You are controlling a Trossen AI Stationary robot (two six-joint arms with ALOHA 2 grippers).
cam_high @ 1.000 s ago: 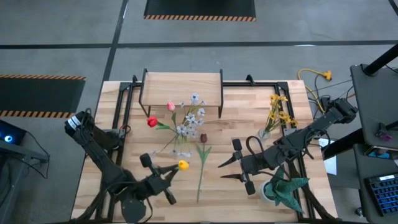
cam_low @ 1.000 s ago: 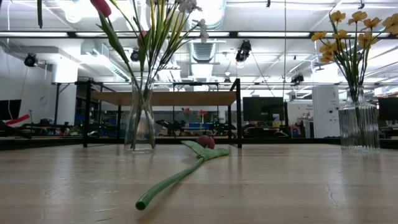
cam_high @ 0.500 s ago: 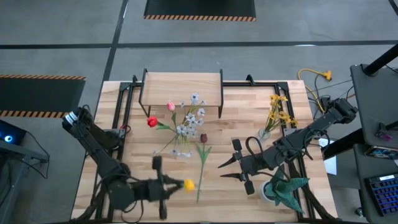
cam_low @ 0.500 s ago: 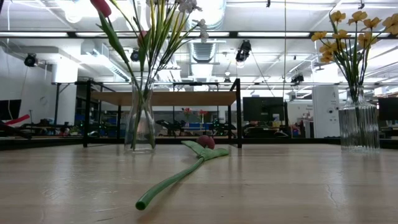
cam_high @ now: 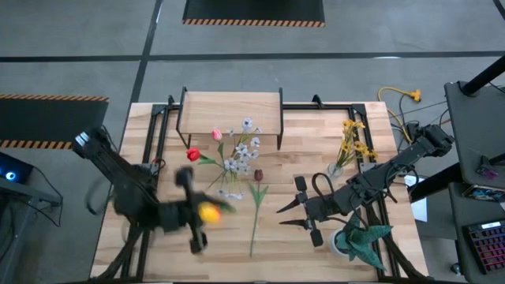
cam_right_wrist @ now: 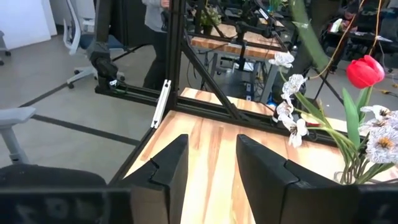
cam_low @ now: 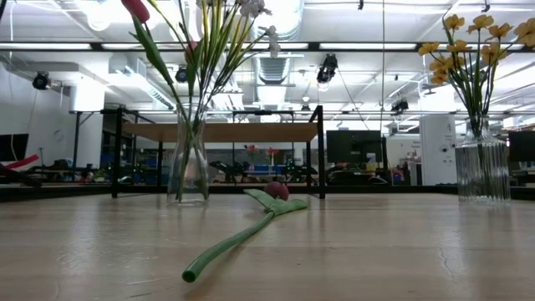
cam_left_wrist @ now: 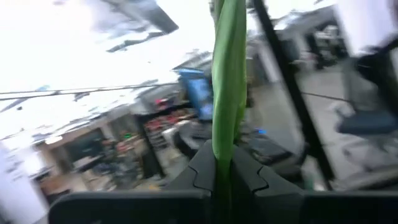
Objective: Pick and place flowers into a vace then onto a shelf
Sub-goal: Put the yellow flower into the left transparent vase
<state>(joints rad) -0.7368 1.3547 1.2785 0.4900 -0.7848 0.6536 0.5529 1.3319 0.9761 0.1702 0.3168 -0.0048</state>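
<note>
My left gripper (cam_high: 197, 214), blurred in the high view, is shut on a yellow tulip (cam_high: 209, 211) in front of the glass vase (cam_low: 188, 159). That vase holds a red tulip (cam_high: 192, 155), a pink tulip (cam_high: 216, 135) and pale blossoms (cam_high: 245, 150). A dark maroon tulip (cam_high: 257, 175) lies flat on the table, stem (cam_low: 234, 242) toward the near edge. My right gripper (cam_high: 293, 209) hovers open to its right. The shelf (cam_high: 231, 110) stands at the far edge. A yellow-bloomed bunch (cam_high: 351, 146) stands in a second vase (cam_low: 482, 167). My left gripper pinches the yellow tulip's green stem (cam_left_wrist: 227, 106) between its two fingers (cam_left_wrist: 202, 168). The stem runs out from between them, along the fingers. The tulip is lifted clear of the table, its bloom (cam_high: 209, 211) just beyond the fingertips in the high view.
A green spiky potted plant (cam_high: 359, 241) sits near the right arm at the near right corner. Black frame rails (cam_high: 158, 134) run along the table's sides. Bare wood (cam_high: 300, 150) lies between the two vases. In the right wrist view a person (cam_right_wrist: 155, 12) stands beyond the table.
My left gripper, shut on the yellow tulip throughout, swung fast: first toward the near edge, turning its fingers toward the right, then back to about where it started. The tulip's bloom travelled with it, clear of the table. The right arm kept still.
</note>
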